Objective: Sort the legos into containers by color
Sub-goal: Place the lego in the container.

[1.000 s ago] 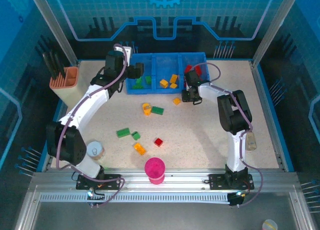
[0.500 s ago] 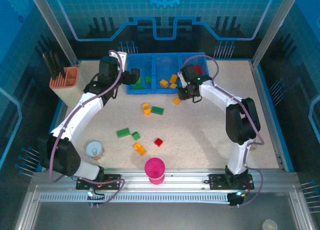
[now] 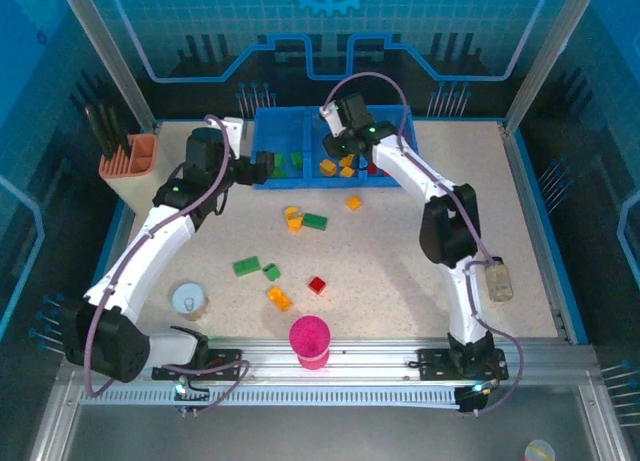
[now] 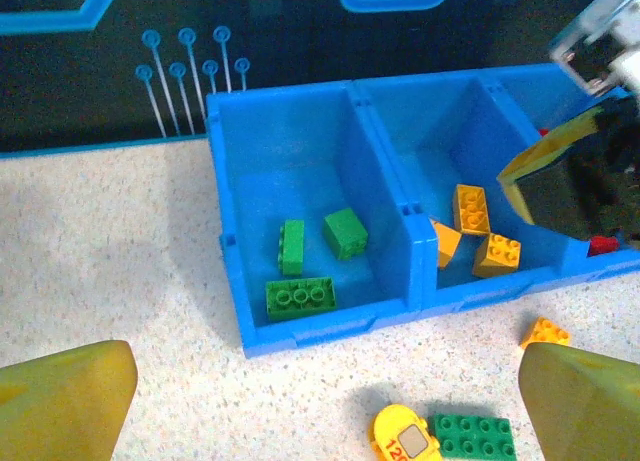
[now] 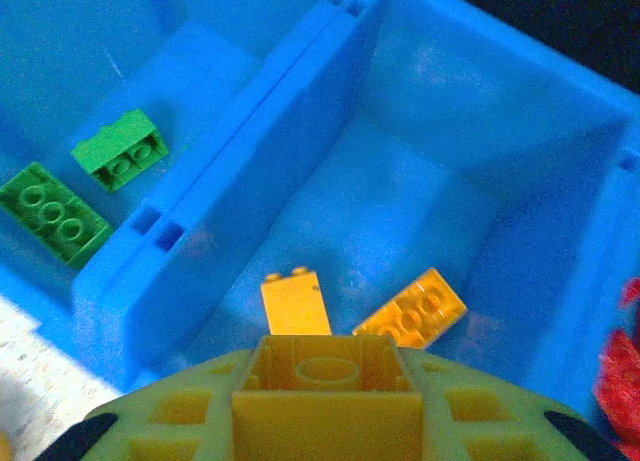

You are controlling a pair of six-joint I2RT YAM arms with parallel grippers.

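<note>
Hollow-bottomed yellow plastic brick [image 5: 325,386] above smooth blue square compartment [image 5: 430,171]

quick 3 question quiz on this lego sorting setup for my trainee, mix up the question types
1. Multiple choice: the right gripper, jaws shut on a yellow lego, hangs over which compartment of the blue tray? A left, B middle, C right.
2. True or false: the left gripper has a red lego in its jaws.
3. Fill in: the left compartment holds ___ green legos.
Key: 1 B. 2 false, its jaws are open and empty. 3 three.
</note>
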